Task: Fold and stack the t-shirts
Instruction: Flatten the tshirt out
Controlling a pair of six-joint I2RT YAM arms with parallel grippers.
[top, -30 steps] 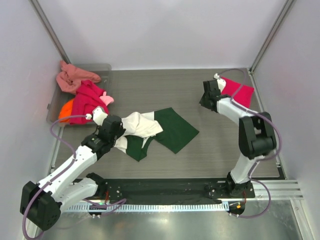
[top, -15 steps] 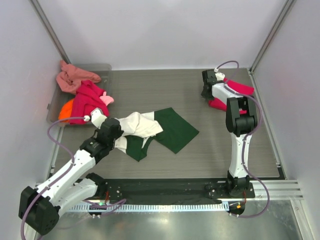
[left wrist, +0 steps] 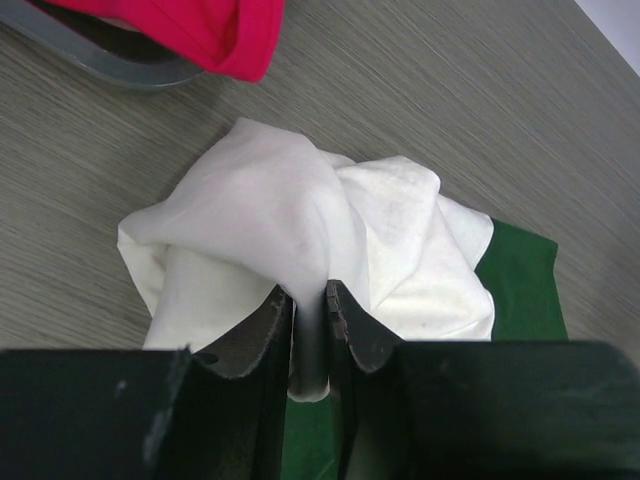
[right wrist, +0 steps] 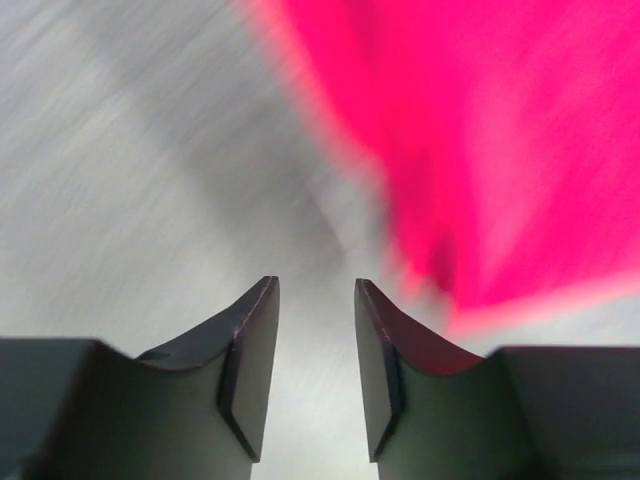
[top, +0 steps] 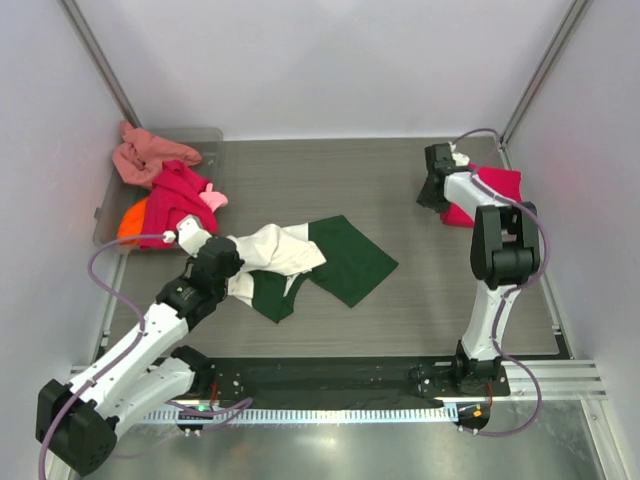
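Observation:
The cream-white t-shirt with dark green parts [top: 330, 258] lies crumpled at the table's middle. My left gripper [top: 238, 268] is shut on a fold of its white cloth [left wrist: 300, 215]; the fold runs down between the jaws. The crimson-pink t-shirt [top: 492, 190] lies folded at the far right; in the right wrist view it is a blurred pink patch [right wrist: 480, 130]. My right gripper [top: 433, 190] is open and empty just left of it. Salmon [top: 150, 153], magenta [top: 175, 205] and orange [top: 132, 220] shirts are heaped at the far left.
A translucent grey tray [top: 205, 137] holds the heap of shirts at the back left; its rim shows in the left wrist view [left wrist: 120, 60]. Metal frame posts stand at both back corners. A black rail runs along the near edge.
My right arm has shifted slightly right beside the crimson-pink shirt, which now lies more bunched against the right edge. My left gripper has barely moved, still holding the white cloth.

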